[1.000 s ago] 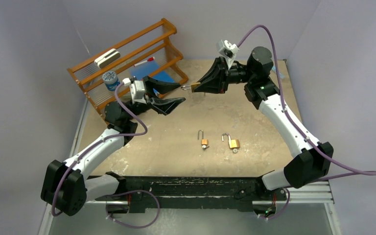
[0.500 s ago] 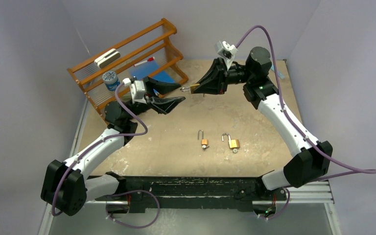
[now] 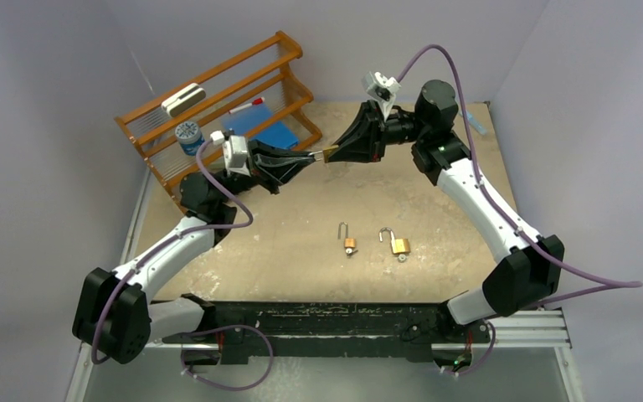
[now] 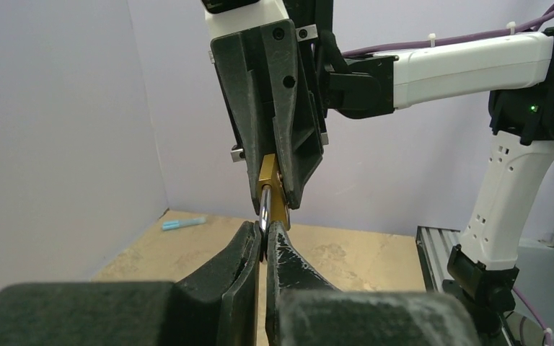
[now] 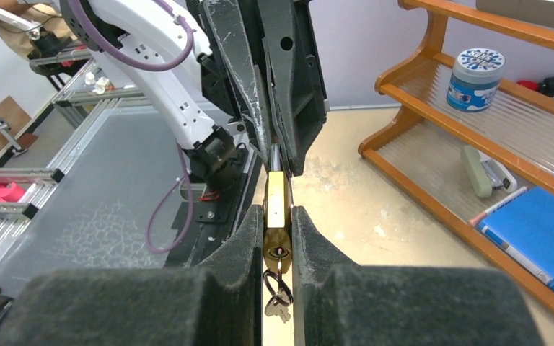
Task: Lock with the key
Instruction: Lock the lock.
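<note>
Nearest the arm bases, two loose padlocks lie on the tabletop with their shackles up. They are well to the near side of the padlock that the task turns on. That padlock hangs in the air between the two hands.

The right hand comes at the padlock from its right, fingers pressed on the flat brass sides. The left hand meets it from its left, fingers pressed together and pinching the steel shackle.

The padlock's long axis runs from hand to hand. The shackle end points at the left hand and the keyhole end faces back toward the right wrist. A key dangles on a ring just under the keyhole end. A key sits in the keyhole.

The coming move probably depends on that axis: a push along it would seat the shackle. The key lies on the right hand's side, out of the left hand's reach.

Beyond the padlock, to its far left, stands a wooden rack.
</note>
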Tool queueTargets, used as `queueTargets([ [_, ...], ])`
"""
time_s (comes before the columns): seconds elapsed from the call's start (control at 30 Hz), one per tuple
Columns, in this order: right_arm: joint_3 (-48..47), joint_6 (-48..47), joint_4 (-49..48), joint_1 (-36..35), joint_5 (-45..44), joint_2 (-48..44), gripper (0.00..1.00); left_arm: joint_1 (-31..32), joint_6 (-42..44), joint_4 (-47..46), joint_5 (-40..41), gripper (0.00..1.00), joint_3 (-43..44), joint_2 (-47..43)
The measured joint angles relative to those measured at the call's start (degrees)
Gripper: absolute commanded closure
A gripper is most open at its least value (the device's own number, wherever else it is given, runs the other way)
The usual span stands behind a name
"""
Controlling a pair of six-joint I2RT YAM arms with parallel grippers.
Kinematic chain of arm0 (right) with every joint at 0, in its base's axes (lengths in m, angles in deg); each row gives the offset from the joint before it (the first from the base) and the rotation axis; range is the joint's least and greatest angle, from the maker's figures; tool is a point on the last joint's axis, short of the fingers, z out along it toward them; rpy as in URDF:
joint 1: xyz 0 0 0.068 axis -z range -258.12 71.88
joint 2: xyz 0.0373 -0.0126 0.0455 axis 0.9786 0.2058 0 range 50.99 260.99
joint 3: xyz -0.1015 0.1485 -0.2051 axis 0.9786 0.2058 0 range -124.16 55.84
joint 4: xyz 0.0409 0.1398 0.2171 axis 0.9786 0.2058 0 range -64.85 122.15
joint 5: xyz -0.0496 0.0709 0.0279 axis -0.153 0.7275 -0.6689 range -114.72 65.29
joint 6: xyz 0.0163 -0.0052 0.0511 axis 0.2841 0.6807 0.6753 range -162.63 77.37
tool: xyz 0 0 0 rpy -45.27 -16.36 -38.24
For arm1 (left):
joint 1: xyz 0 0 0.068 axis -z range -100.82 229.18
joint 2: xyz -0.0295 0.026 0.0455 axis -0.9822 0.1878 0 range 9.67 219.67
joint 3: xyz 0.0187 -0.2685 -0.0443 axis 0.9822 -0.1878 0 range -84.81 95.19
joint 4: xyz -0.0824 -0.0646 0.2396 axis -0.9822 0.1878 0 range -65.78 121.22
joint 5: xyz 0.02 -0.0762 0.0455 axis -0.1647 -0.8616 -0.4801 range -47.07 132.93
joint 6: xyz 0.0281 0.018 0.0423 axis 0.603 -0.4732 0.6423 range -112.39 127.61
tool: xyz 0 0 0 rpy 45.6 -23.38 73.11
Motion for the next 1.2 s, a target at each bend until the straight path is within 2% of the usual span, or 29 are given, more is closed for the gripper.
queueTargets([
  [0.37,-0.3,-3.8,1.5,0.0,-1.2,-0.3,1.00,-0.3,-1.0,0.3,-0.9,1.00,0.9,0.8],
  [0.7,-0.3,-9.3,3.2,-1.6,-5.7,-1.2,1.00,-1.3,-1.1,0.4,-0.8,1.00,1.6,1.1],
  [1.2,-0.1,-10.5,0.3,-2.8,-7.5,-1.1,1.00,-1.8,-4.4,-1.7,-0.5,1.00,2.5,2.3],
])
